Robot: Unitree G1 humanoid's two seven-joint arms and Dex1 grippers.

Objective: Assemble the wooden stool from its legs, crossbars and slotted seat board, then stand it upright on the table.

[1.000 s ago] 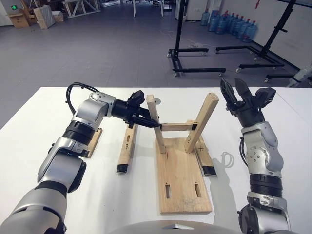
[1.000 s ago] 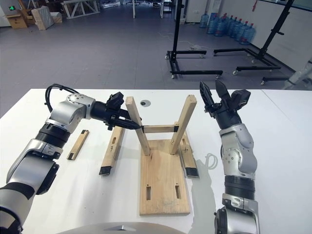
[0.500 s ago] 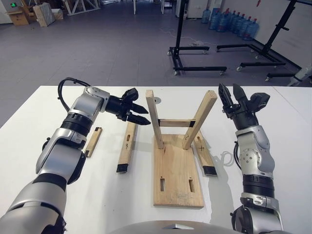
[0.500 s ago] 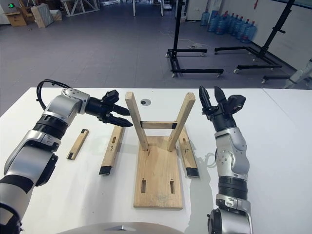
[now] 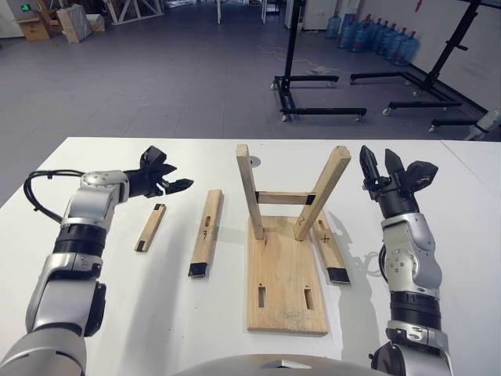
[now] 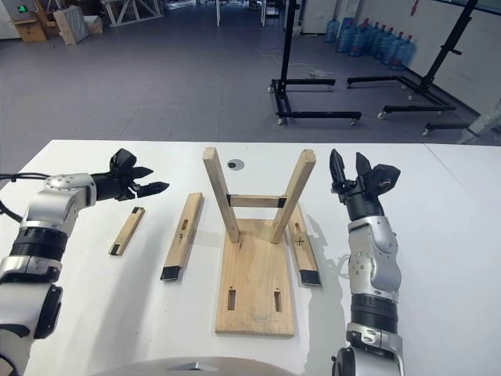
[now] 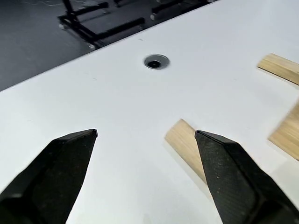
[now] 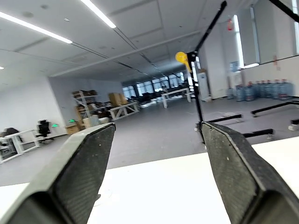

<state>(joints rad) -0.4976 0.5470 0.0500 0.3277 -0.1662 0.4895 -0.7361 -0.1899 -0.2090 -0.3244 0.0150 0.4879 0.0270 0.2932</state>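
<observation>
Left tool spread, well apart from stool

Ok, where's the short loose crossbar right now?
In the head views the short crossbar lies flat on the table at the robot's left, just nearer than the left gripper, with a loose leg to its right.

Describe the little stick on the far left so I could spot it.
On the white table, find the seat board holding two upright legs. Two loose sticks lie left of it; the crossbar is the outer one, nearest the left gripper, far shorter than the loose leg beside it.
</observation>
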